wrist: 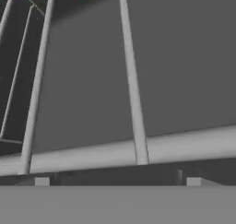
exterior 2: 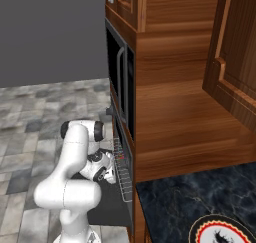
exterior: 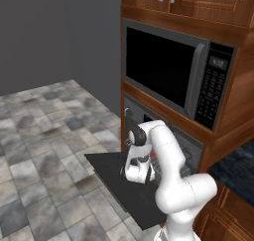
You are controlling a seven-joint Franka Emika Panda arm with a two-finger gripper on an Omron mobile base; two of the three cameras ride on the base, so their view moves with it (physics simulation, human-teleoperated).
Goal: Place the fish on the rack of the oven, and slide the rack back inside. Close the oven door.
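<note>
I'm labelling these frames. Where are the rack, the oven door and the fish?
rack (exterior 2: 123,179): right base view, wires of its pulled-out part.
oven door (exterior: 116,180): left base view, bare inner face of the lowered panel.
fish (exterior 2: 120,157): right base view, small red patch on the rack.

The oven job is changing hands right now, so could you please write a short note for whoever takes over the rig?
Hand: open, holding nothing, low over the oven door, right at the front bar of the rack.
Oven: door folded down flat, open.
Rack: pulled out over the door, as the right base view shows.
Fish: a small red shape lying on the rack wires; its red edge shows at the top of the hand view.
Done: fish appears placed on the rack.
Left: slide the rack back inside, then close the oven door.
</note>
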